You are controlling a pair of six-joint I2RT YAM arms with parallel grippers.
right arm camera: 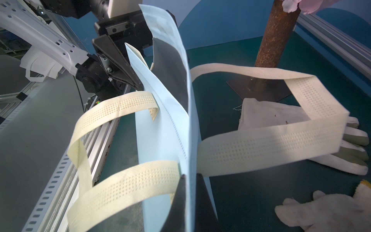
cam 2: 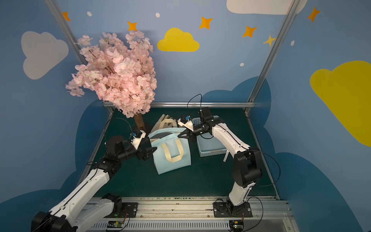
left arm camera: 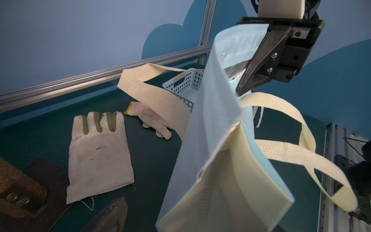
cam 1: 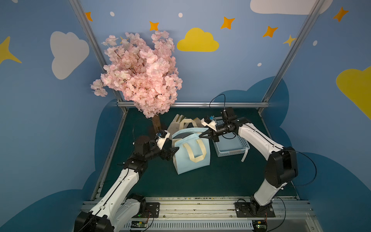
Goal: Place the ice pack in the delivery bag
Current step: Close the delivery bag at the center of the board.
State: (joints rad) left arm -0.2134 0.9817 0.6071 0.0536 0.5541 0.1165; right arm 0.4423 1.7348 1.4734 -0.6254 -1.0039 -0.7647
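Right hand [cam 1: 201, 136] pinches delivery bag [cam 1: 181, 162] rim (corner, seemingly).

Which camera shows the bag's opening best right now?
The top views: they look down into the opening of the bag, with the right gripper pinching its rim. Both wrist views see the bag nearly edge-on and show only a narrow strip of the dark inside.

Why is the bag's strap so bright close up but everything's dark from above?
Left wrist view: light lands in bright patches on the delivery bag's cream strap. Right wrist view: same glow, and the strap looks slightly blurred up close. In both top views: dimmer overall, the table dark teal.
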